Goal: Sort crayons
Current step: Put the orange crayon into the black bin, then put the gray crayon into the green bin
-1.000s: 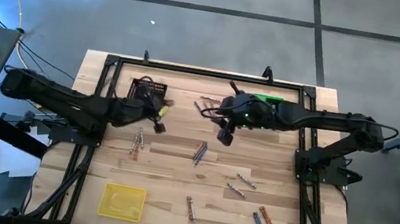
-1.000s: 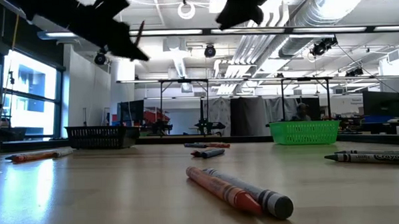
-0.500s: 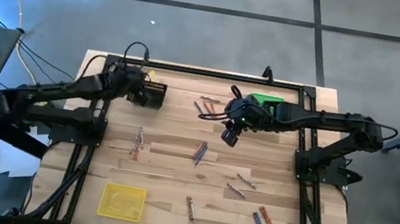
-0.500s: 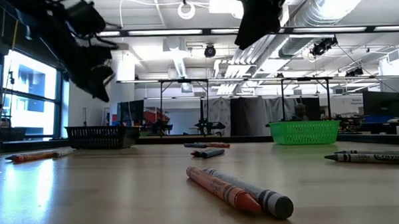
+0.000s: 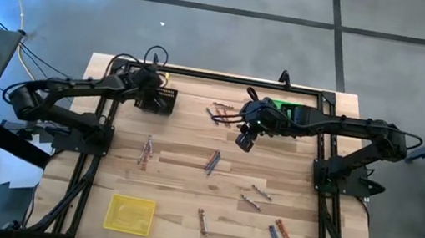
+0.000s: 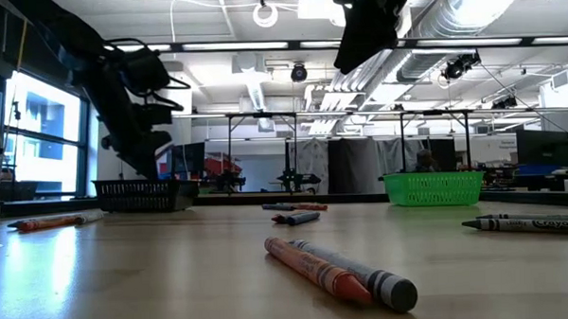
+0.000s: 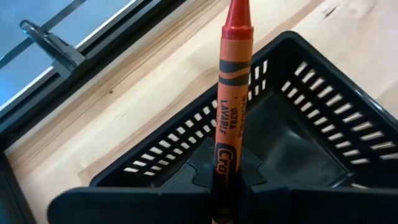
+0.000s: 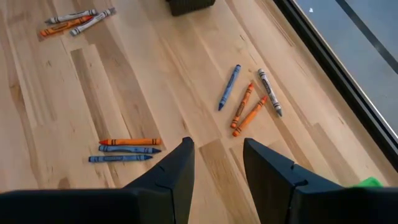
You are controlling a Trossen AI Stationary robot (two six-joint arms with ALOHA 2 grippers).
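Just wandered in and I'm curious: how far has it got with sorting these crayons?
Early, it seems. The black basket looks empty. The left gripper holds an orange crayon over it. The right gripper hangs open with nothing in it. Crayons lie scattered across the table, and the yellow tray looks bare.

open tabletop (image 5: 178,177), scattered crayons (image 5: 212,162)

Grey concrete floor (image 5: 234,29) w/ dark seams, bright windows (image 6: 37,130) at side, ceiling ducts (image 6: 469,20) overhead.
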